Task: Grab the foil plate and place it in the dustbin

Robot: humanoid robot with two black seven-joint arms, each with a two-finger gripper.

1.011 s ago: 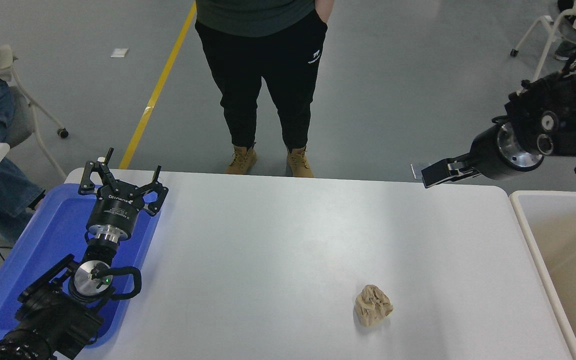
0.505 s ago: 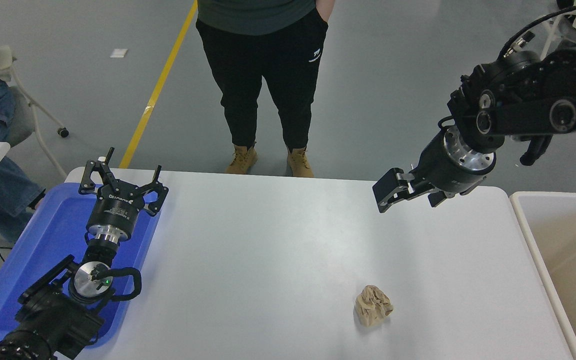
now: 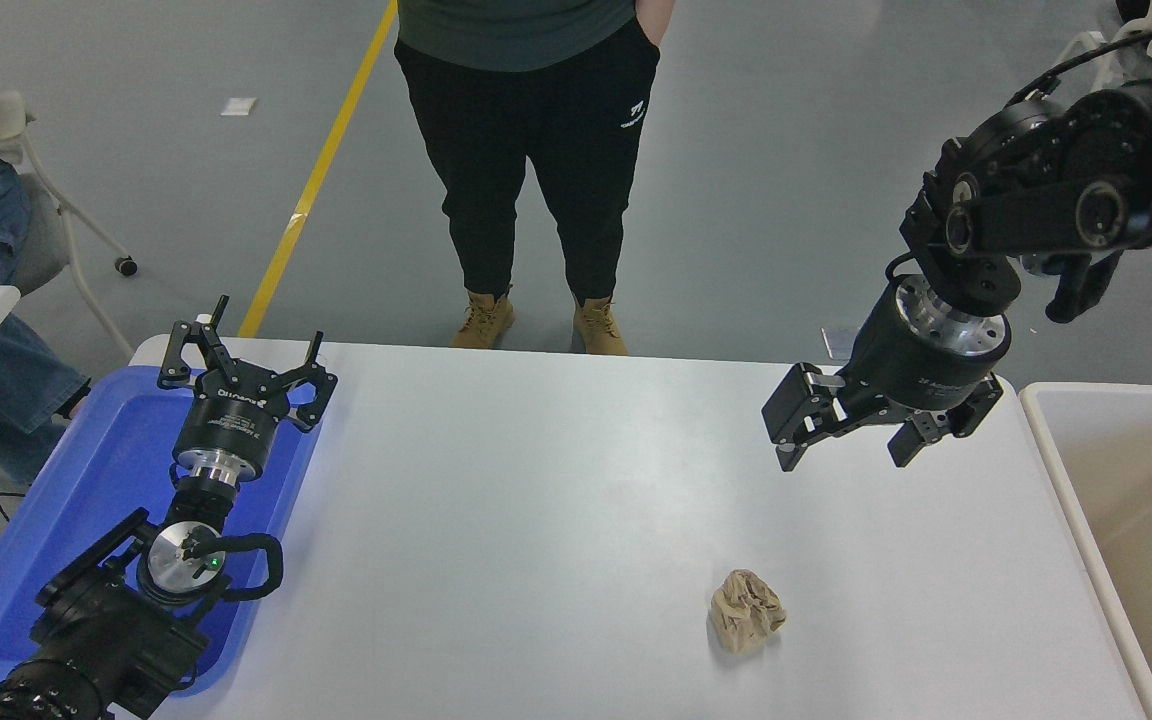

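No foil plate shows anywhere in the head view. The dustbin (image 3: 1058, 470), with a white rounded rim and a tan inside, stands at the table's right edge, cut off by the picture. My right gripper (image 3: 843, 460) hangs open and empty above the table's far right part, just left of the dustbin and pointing down. My left gripper (image 3: 248, 345) is parked open over the blue tray at the lower left.
A crumpled brown paper ball (image 3: 746, 611) lies on the white table (image 3: 536, 520), nearer than the right gripper. A flat blue tray (image 3: 86, 480) sits at the left edge. A person (image 3: 536, 150) stands at the far side; another sits at the far left.
My right arm swung in from the far right over the table and turned its gripper from pointing left to pointing down, with its jaws open. The left arm has not moved.
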